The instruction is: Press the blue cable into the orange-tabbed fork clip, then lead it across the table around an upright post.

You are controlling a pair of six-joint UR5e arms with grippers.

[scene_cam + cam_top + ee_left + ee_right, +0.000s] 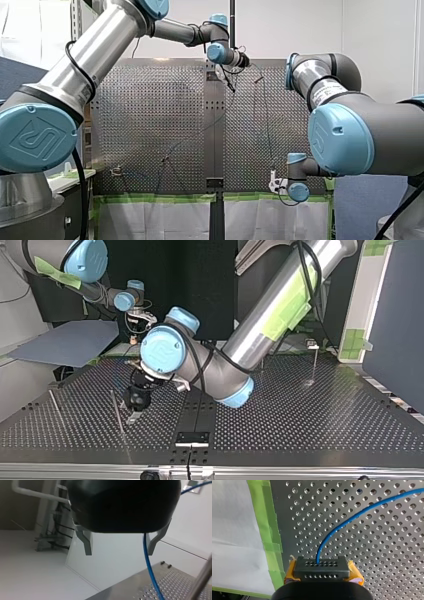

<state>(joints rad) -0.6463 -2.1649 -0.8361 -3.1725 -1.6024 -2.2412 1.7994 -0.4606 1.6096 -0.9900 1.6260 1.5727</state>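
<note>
1. Left wrist view: my left pincer (119,552), black with metal fingers, stands apart. The blue cable (150,575) hangs down through the gap, close to one finger and not pinched.
2. Ahead of that pincer the cable drops toward the perforated table (172,582), with an upright post (201,580) just beside it.
3. Right wrist view: my right pincer (321,567) is clamped on another stretch of the cable. Yellow pads show at both sides of its black perforated tip, and the cable curves away from it over the table's holes.
4. Green tape (268,530) runs along the table's edge beside the right pincer.
5. Top view: the left pincer sits low over the table at the lower left of the frame, near a thin rod (118,415). The right pincer hangs at the upper left, by the table's far edge.
6. Front view: the left pincer is at the upper centre and the right pincer at the lower right of centre, well apart.
</note>
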